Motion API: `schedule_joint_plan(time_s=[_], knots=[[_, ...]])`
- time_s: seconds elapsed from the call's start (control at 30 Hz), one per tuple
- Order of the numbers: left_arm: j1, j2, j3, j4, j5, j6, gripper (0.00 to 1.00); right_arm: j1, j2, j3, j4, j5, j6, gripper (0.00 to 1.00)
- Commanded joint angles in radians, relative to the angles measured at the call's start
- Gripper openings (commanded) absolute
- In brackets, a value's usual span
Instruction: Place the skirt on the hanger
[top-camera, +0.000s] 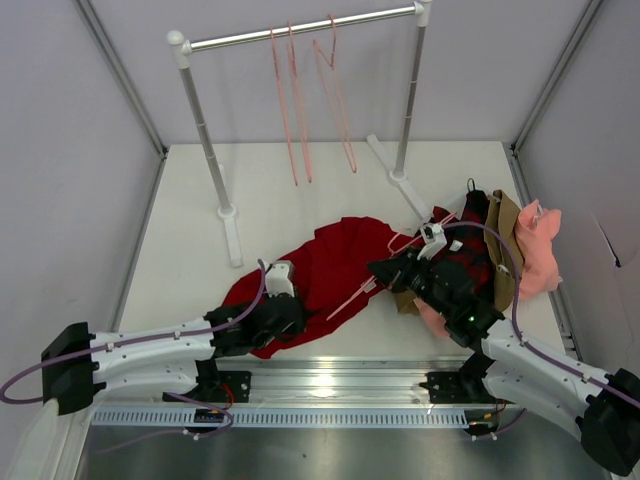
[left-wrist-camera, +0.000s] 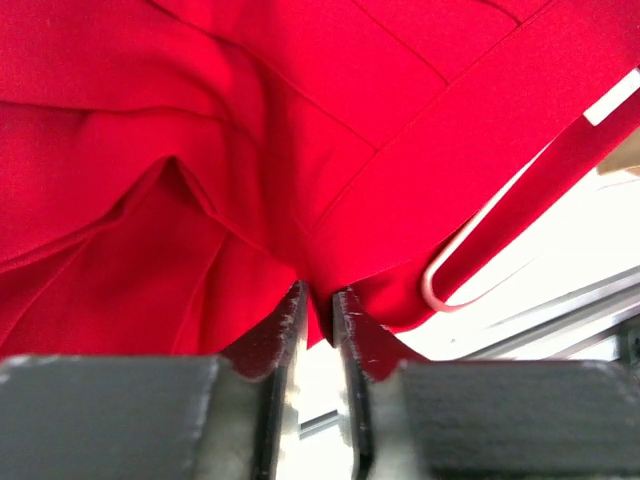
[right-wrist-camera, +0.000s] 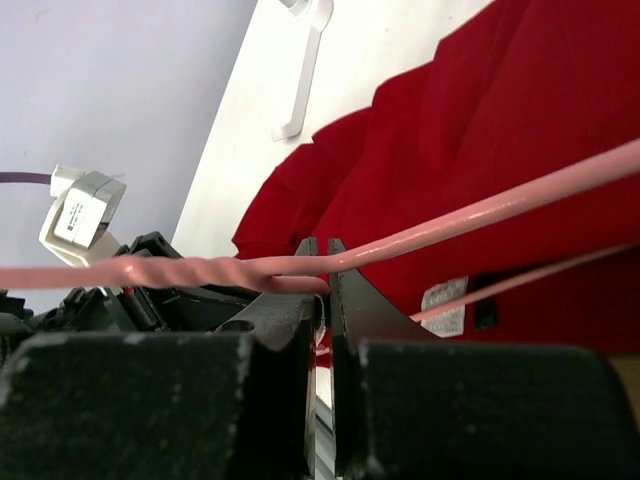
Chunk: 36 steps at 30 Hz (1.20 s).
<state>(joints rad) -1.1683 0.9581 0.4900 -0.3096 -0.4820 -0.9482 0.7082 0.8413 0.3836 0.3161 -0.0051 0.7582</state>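
I am pinching the hanger (right-wrist-camera: 480, 208) with the right claw (right-wrist-camera: 322, 245), its jaws pressed together on the pink wire just beside the twisted neck. The hanger is lying slantwise across the right part of the skirt (top-camera: 330, 262), one rounded corner just inside the near hem. The skirt itself is lying crumpled on the table (top-camera: 200, 200), in the middle near the arms. I am holding the left claw (left-wrist-camera: 318, 298) at the skirt's near left edge: a thin gap is showing between its jaws and a fold of red cloth is sitting at the tips, so I cannot tell whether it is gripping. To the right, a plaid garment (top-camera: 470, 250) and a pink garment (top-camera: 540, 250) are lying heaped. At the far side, three more hangers (top-camera: 300, 110) are dangling from a rail (top-camera: 300, 30).
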Motion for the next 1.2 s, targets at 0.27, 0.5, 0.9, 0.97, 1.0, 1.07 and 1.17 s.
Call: schedule_joint_plan(time_s=[0.27, 0.5, 0.9, 0.97, 1.0, 1.07, 1.17], knots=[[0.006, 0.002, 0.12, -0.112, 0.051, 0.11, 0.59, -0.052, -0.073, -0.074, -0.097, 0.017, -0.076, 0.0], [-0.037, 0.117, 0.284, -0.196, 0.023, 0.193, 0.68, -0.07, -0.099, -0.101, -0.092, 0.04, -0.05, 0.0], [-0.071, 0.228, 0.438, 0.016, 0.039, 0.383, 0.67, -0.075, -0.139, -0.169, -0.065, 0.096, 0.021, 0.0], [-0.026, 0.237, 0.426, 0.102, 0.101, 0.41, 0.68, -0.073, -0.142, -0.149, -0.09, 0.102, 0.024, 0.0], [-0.007, 0.26, 0.427, 0.119, 0.177, 0.439, 0.68, -0.073, -0.146, -0.14, -0.121, 0.106, 0.026, 0.0], [0.013, 0.293, 0.458, 0.13, 0.197, 0.475, 0.68, -0.073, -0.169, -0.131, -0.146, 0.129, 0.033, 0.0], [0.035, 0.361, 0.501, 0.121, 0.239, 0.572, 0.68, -0.075, -0.208, -0.123, -0.166, 0.166, 0.041, 0.0]])
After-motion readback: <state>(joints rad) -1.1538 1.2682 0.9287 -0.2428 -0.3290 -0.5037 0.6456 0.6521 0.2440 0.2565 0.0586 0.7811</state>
